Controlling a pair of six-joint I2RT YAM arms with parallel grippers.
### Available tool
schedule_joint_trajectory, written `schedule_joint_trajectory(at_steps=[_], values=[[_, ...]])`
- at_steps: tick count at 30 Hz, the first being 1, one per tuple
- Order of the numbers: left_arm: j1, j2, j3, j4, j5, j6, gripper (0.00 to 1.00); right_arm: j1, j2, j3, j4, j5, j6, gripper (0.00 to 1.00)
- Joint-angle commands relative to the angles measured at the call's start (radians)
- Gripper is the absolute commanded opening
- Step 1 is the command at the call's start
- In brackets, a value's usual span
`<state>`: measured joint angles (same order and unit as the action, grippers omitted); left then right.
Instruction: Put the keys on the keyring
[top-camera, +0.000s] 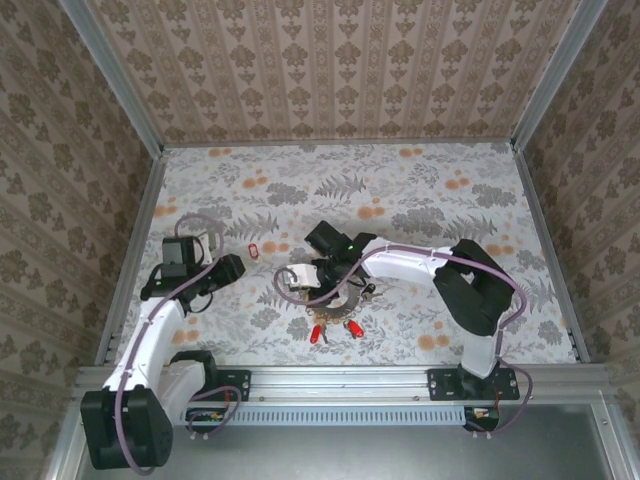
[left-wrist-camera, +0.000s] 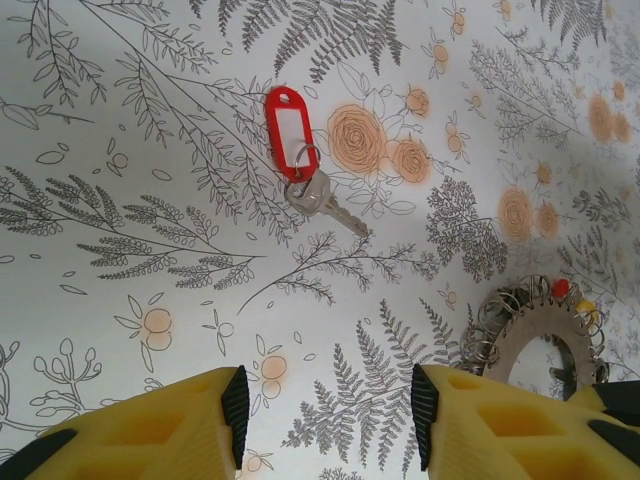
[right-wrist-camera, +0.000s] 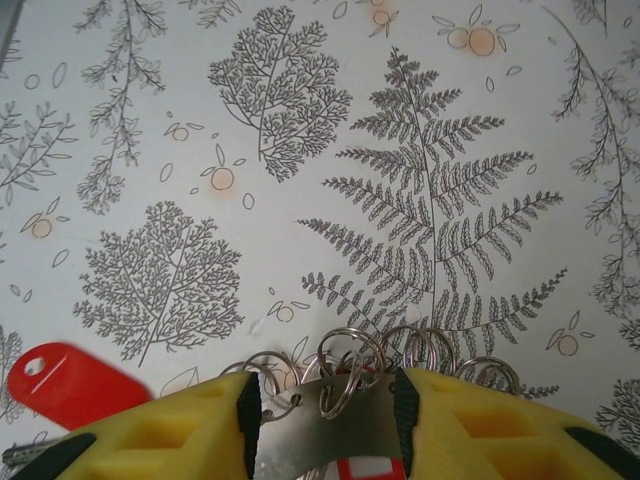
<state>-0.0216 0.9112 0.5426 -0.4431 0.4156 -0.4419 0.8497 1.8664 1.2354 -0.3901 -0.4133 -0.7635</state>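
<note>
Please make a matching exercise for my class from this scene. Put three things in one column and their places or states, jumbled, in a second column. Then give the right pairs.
Column one
1. left gripper
2. right gripper
3. red-tagged key

Column two
A. lies on the table, ungripped
B. closing on the keyring
C. open, holding nothing

Pairs: 1-C, 2-B, 3-A

Open top, crowded centre

In the top view the upper half of the table (top-camera: 400, 180) lies free. At centre the right arm (top-camera: 400, 265) spans the keyring (top-camera: 348, 296), with red keys (top-camera: 318, 333) just below and a tagged key (top-camera: 253, 250) to the left.
</note>
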Motion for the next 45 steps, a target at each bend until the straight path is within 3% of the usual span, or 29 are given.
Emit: schedule_joint_trajectory(at_steps=[1, 10, 17, 23, 28, 31, 34, 38, 41, 45], values=[[0.009, 0.005, 0.003, -0.02, 0.034, -0.007, 0.5, 0.011, 0.047, 0.041, -0.07, 0.045, 0.044, 0.42], [0.009, 0.011, -0.016, -0.016, 0.069, -0.006, 0.52, 0.014, 0.11, 0.068, -0.088, 0.094, 0.106, 0.37], [-0.005, 0.004, -0.069, 0.064, 0.157, -0.048, 0.54, 0.015, 0.1, 0.033, -0.011, 0.053, 0.181, 0.01], [-0.071, -0.072, -0.087, 0.144, 0.221, 0.046, 0.56, -0.04, -0.044, -0.136, 0.269, -0.083, 0.37, 0.0], [-0.177, -0.087, -0.095, 0.298, 0.317, 0.094, 0.58, -0.094, -0.203, -0.341, 0.621, -0.234, 0.511, 0.0], [-0.254, -0.099, -0.082, 0.348, 0.318, 0.163, 0.59, -0.119, -0.28, -0.414, 0.732, -0.28, 0.552, 0.0], [-0.304, -0.105, -0.076, 0.391, 0.316, 0.188, 0.58, -0.137, -0.352, -0.459, 0.798, -0.309, 0.577, 0.0], [-0.332, -0.107, -0.068, 0.49, 0.429, 0.196, 0.56, -0.163, -0.427, -0.484, 0.832, -0.346, 0.61, 0.0], [-0.386, -0.135, -0.027, 0.41, 0.436, 0.344, 0.54, -0.175, -0.469, -0.481, 0.83, -0.384, 0.624, 0.0], [-0.458, -0.164, 0.02, 0.339, 0.442, 0.532, 0.43, -0.186, -0.55, -0.463, 0.781, -0.421, 0.62, 0.0]])
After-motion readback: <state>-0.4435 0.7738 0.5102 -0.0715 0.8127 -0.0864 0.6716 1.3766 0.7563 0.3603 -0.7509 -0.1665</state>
